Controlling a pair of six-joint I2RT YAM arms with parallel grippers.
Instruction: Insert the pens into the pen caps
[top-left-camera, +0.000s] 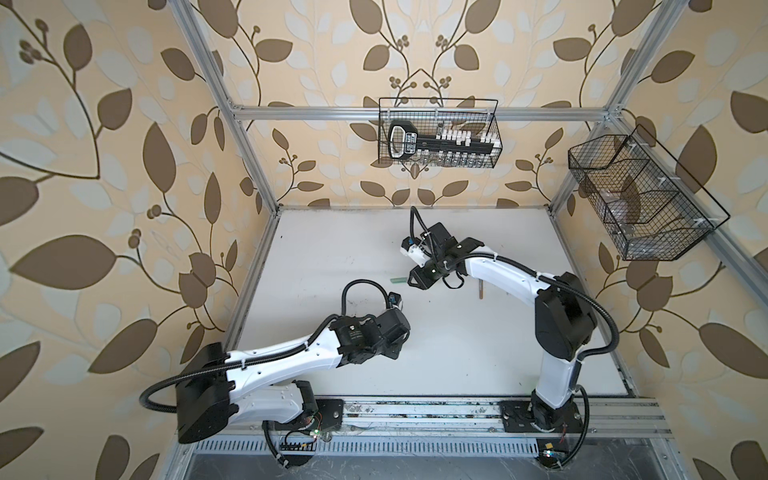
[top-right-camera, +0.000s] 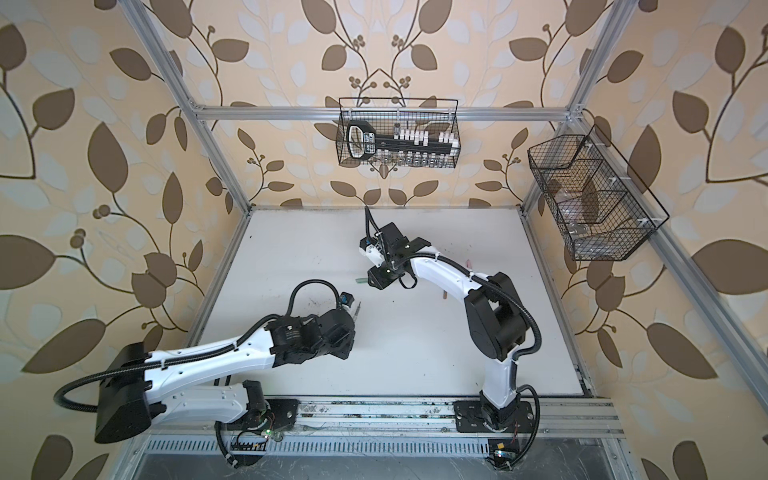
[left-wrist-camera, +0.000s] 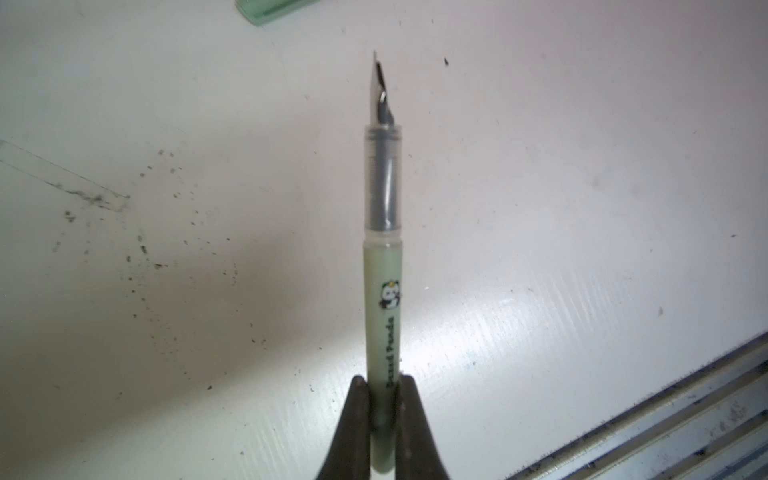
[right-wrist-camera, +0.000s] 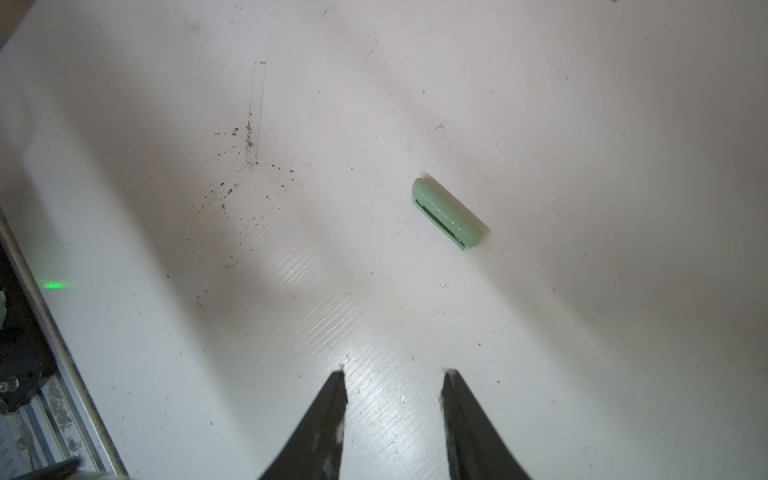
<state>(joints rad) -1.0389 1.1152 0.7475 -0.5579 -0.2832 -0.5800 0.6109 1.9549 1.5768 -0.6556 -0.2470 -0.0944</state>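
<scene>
Pens in sight number three: one pale green pen (left-wrist-camera: 382, 291), one tan-brown pen (top-left-camera: 481, 289) and one pink pen (top-right-camera: 468, 264). The pink one shows in a top view only, as a thin sliver beyond the right arm's forearm. The left gripper (left-wrist-camera: 384, 377) is clamped on the pale green pen near its rear end, both fingers (left-wrist-camera: 357, 415) pressed against the barrel. The pen juts straight out from the claw over the white table (left-wrist-camera: 582, 166), its clear grip section and dark pointed nib bare. The right gripper (right-wrist-camera: 395, 372) hangs over the table with its two fingers apart and nothing between them. Only one cap is in sight: a green cap (right-wrist-camera: 451, 212) lying on its side on the table, ahead of the right gripper's fingertips and apart from them. Both top views show it just beside that gripper, between the two arms. The tan-brown pen lies on the table near the right arm's forearm, well apart from the green cap. Whether it or the pink pen wears a cap is too small to tell. Two wire baskets hang on the frame: a back basket (top-left-camera: 438, 99) holding a black tool with white pieces, and a side basket (top-left-camera: 594, 166) at the right.
</scene>
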